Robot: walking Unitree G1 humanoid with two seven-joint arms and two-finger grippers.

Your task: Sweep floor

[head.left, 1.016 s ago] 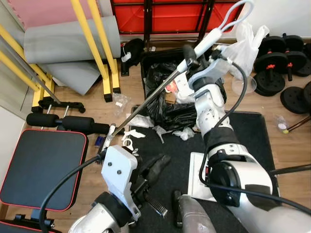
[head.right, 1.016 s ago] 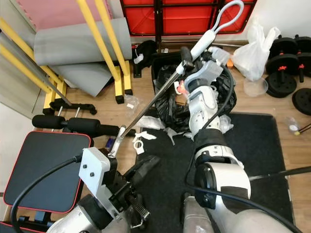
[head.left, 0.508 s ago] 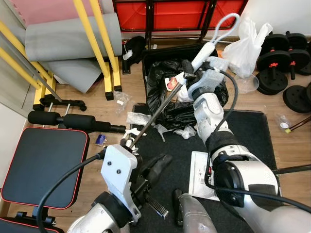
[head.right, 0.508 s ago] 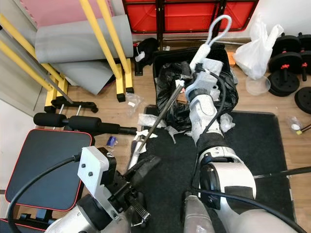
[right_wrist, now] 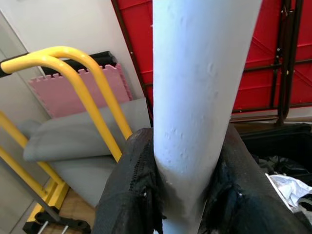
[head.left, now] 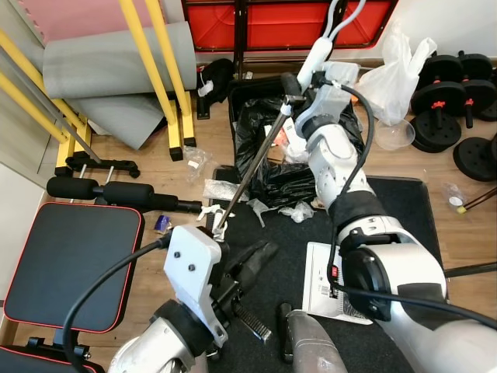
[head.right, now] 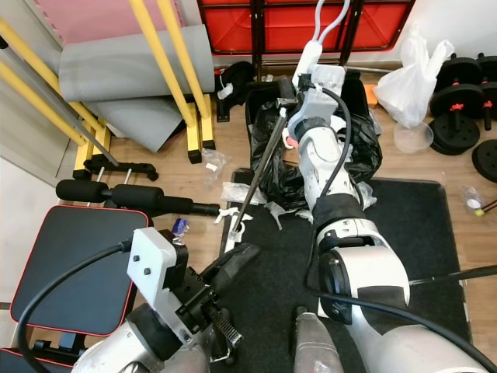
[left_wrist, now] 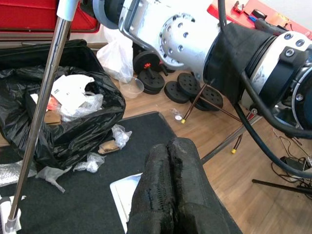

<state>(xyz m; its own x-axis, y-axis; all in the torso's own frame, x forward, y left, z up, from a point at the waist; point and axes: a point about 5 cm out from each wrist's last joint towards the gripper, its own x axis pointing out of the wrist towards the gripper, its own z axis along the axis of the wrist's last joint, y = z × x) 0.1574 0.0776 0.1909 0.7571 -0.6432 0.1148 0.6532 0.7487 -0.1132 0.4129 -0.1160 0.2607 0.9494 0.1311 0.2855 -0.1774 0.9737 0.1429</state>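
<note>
My right gripper (head.left: pixel 290 84) is shut on the white grip of a long sweeper handle (right_wrist: pixel 190 97), far ahead above the bin. Its metal pole (head.left: pixel 252 159) slants down and left to the sweeper's foot (head.left: pixel 220 225) at the black mat's left edge. White paper scraps (head.left: pixel 208 211) lie by that foot, with more crumpled scraps (head.left: pixel 296 211) near the bin. My left gripper (head.left: pixel 255 260) is low and near me, shut with nothing in it; in the left wrist view its fingers (left_wrist: pixel 173 190) press together over the mat.
A black bin lined with a black rubbish bag (head.left: pixel 272 159) stands ahead. A padded weight bench (head.left: pixel 70 264) is at the left, with yellow frame legs (head.left: pixel 159 78) and grey mats (head.left: pixel 109 66) behind. Dumbbells (head.left: pixel 450 85) and a white bag (head.left: pixel 392 66) sit at the right. A white sheet (head.left: pixel 318 287) lies on the black mat (head.left: pixel 392 214).
The pole has swung more upright: its lower end slid right along the floor to the mat's edge, and the looped top rose. My left gripper moved a little, staying level.
</note>
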